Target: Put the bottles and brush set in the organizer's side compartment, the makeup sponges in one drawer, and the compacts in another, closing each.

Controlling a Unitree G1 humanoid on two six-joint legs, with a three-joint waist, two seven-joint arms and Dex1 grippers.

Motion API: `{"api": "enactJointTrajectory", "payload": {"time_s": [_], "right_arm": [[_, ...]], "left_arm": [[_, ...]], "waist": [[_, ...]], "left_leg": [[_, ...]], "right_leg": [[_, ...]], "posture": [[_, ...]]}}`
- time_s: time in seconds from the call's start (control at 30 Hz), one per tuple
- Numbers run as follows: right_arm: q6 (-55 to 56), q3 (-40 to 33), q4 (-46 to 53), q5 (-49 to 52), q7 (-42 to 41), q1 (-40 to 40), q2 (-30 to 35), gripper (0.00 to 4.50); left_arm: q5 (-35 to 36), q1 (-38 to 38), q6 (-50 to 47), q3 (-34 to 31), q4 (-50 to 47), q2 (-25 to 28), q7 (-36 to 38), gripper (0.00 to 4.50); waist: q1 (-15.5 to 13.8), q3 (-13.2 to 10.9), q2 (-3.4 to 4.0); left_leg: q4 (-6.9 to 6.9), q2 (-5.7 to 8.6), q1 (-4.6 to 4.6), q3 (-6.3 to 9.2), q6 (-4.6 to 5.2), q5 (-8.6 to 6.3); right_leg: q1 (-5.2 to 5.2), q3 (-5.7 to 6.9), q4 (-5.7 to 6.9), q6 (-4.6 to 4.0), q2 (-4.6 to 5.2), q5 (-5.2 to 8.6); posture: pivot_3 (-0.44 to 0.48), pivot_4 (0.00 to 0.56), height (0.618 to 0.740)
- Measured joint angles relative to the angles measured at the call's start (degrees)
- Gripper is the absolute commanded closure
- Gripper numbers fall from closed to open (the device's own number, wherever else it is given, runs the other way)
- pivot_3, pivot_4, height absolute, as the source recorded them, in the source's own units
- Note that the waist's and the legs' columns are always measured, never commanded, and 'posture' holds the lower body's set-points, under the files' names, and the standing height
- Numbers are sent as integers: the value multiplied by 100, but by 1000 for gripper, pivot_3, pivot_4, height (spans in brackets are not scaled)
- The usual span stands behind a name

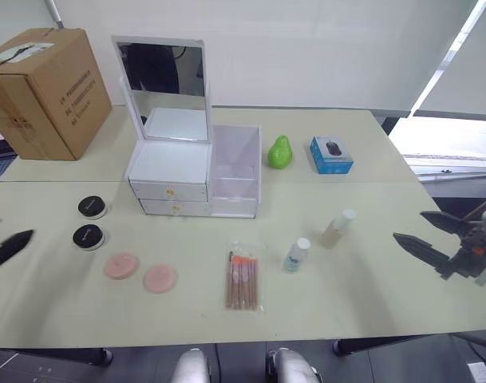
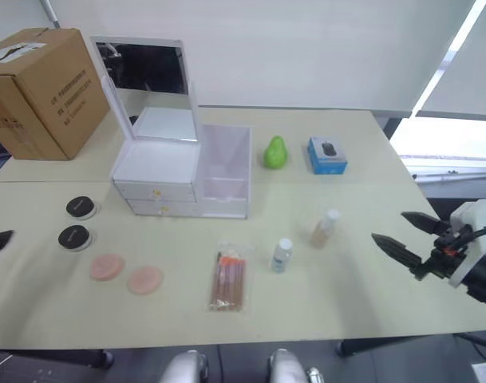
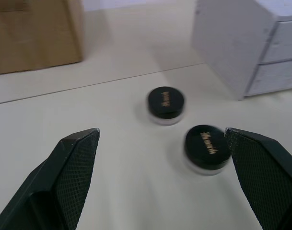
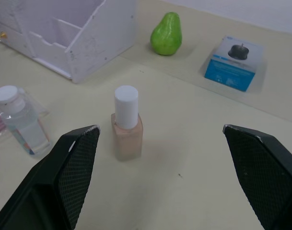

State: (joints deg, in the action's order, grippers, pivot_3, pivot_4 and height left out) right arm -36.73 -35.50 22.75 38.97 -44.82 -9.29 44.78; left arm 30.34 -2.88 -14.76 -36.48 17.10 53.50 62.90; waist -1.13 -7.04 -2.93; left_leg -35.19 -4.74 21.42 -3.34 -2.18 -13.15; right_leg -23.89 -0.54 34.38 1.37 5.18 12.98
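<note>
White organizer (image 1: 193, 171) sits mid-counter (image 1: 370, 279), drawers shut; brush set (image 1: 243, 277) and pink makeup sponges (image 1: 140, 271) lie before it. Left wrist: wide fingers (image 3: 74, 167) frame two compacts (image 3: 186, 123). Right wrist: wide fingers (image 4: 261, 167) frame a bottle (image 4: 126, 130).

A pale table (image 1: 370, 287) stands before a white wall (image 1: 306, 48), with a bright window (image 1: 458, 136) at its right end.

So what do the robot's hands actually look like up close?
Each ends in a gripper of two black fingers, wedge-shaped and tapering to points. The left gripper's fingers have a fine cross-hatched texture on their inner faces, as do the right gripper's. Behind the right gripper sit a dark body with a small red detail and a white housing.
</note>
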Motion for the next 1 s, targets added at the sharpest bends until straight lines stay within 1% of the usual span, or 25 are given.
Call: {"api": "enactJointTrajectory", "payload": {"time_s": [0.07,0.2,0.33,0.4,0.5,0.7,0.97,1.0], "right_arm": [[-290,228,372,-73,668,-2,-299,30],[-529,885,625,-343,1735,380,-996,30],[-451,1542,480,-844,2443,843,-1552,30],[-363,1794,354,-1088,2677,1075,-1718,30],[-210,2052,166,-1391,2919,1371,-1907,30],[23,2333,-138,-1627,2957,1512,-2068,30],[50,2344,-146,-1587,2732,1495,-2069,30],[50,2344,-146,-1587,2726,1495,-2071,190]], "left_arm": [[216,-65,-521,408,-1054,-329,-202,7],[669,106,-1197,1131,-2617,-509,-364,7],[1050,299,-1575,1781,-3724,-708,-416,7],[1134,338,-1649,2043,-4084,-799,-435,7],[1231,456,-1678,2332,-4413,-917,-504,7],[1251,499,-1678,2507,-4743,-919,-632,7],[1253,516,-1695,2575,-4816,-916,-785,7],[1254,516,-1706,2578,-4821,-915,-797,0]], "waist": [[19,3,-15],[44,4,-20],[64,17,16],[74,18,25],[83,15,30],[52,13,34],[59,11,37],[59,10,37]], "left_leg": [[-9,0,4,4,14,8],[-11,6,3,7,21,13],[-13,17,-3,18,25,15],[-17,21,-7,43,28,16],[-67,18,-12,109,30,16],[-72,24,-19,124,30,16],[-72,24,-19,125,31,16],[-72,24,-19,125,31,16]], "right_leg": [[-1,-3,11,0,-4,-1],[-3,-18,14,1,-10,-2],[1,-39,15,3,-20,-3],[7,-59,15,3,-42,-3],[31,-82,16,-1,-92,0],[48,-86,12,-2,-94,4],[49,-88,12,-2,-95,5],[49,-88,12,-3,-95,5]], "posture": [[0,150,730],[0,150,730],[0,150,730],[0,150,730],[0,150,730],[0,150,730],[0,150,730],[0,150,730]]}}
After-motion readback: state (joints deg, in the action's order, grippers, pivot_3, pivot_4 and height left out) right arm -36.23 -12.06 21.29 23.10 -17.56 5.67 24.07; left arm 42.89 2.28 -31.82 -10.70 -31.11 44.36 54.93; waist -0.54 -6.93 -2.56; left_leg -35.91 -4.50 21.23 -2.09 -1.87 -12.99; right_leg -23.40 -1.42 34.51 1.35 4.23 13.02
